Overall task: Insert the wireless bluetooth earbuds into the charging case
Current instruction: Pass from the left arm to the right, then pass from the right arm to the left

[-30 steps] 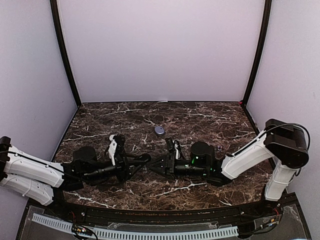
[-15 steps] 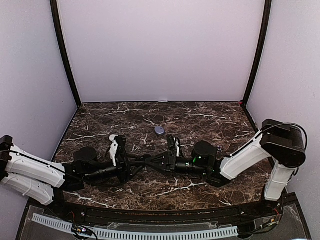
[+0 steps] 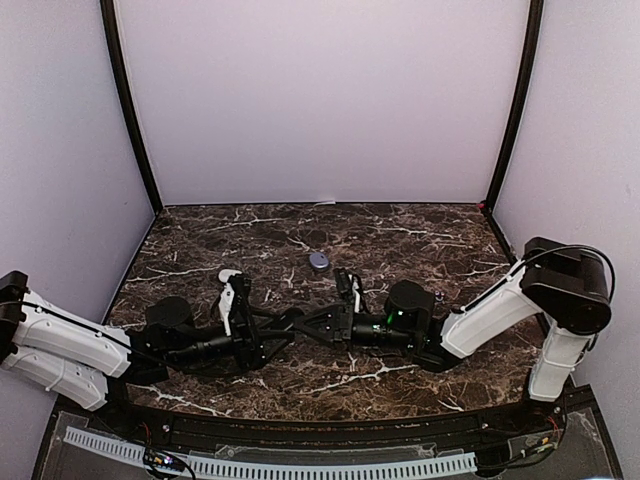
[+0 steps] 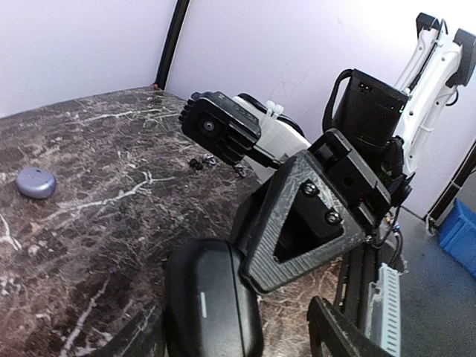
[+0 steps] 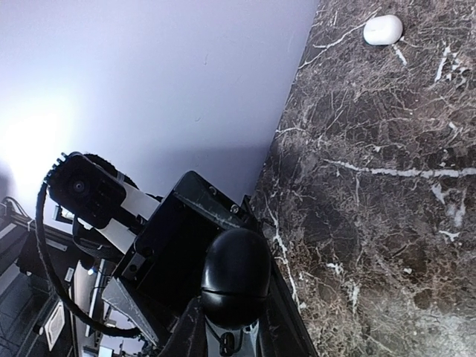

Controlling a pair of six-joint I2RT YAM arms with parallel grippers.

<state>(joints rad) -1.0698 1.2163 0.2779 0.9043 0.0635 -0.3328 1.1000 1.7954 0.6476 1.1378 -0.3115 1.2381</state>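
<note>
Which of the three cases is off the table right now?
The black case, up between the left gripper and right gripper. The lavender case and the white case lie on the table.

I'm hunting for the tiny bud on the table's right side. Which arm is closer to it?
Right. The tiny bud sits just beyond the right arm, close by its wrist; the left arm is far across the table.
</note>
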